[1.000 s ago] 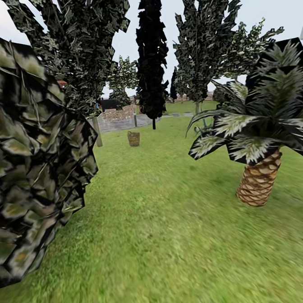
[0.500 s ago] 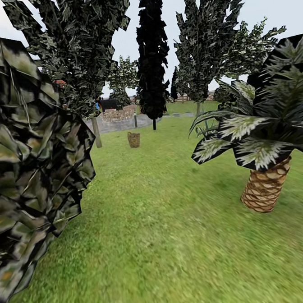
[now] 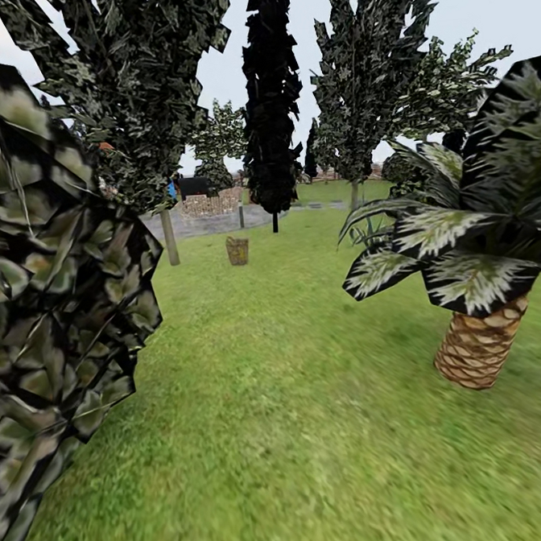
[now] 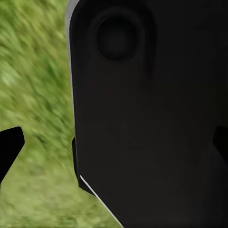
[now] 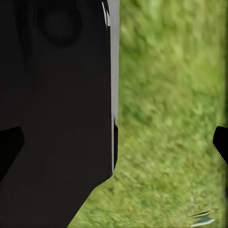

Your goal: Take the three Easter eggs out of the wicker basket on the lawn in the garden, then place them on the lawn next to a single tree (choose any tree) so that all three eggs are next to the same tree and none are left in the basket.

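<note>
In each wrist view a dark robot body part blocks much of the picture, with blurred grass beside it. The left gripper (image 4: pixel 114 145) shows as black fingertips (image 4: pixel 10 145) at the picture's edges, and so does the right gripper (image 5: pixel 114 142); both stand wide apart with nothing between them.

In the head view the lawn (image 3: pixel 298 430) spreads bright green from the foreground. Close at the left, a big mass of blocky dark green foliage (image 3: pixel 54 294) covers that side. At the right stands a short palm (image 3: pixel 478 353) with a scaly tan trunk and pale-streaked fronds.

Far beyond, near the middle, the wicker basket (image 3: pixel 238 250) stands upright on the grass, well apart from both grippers; its contents are too small to tell. Just left of it rises a tree (image 3: pixel 169 237) with a pale trunk. Behind it stand a near-black tree (image 3: pixel 268 101) and a grey paved patch (image 3: pixel 210 220).
</note>
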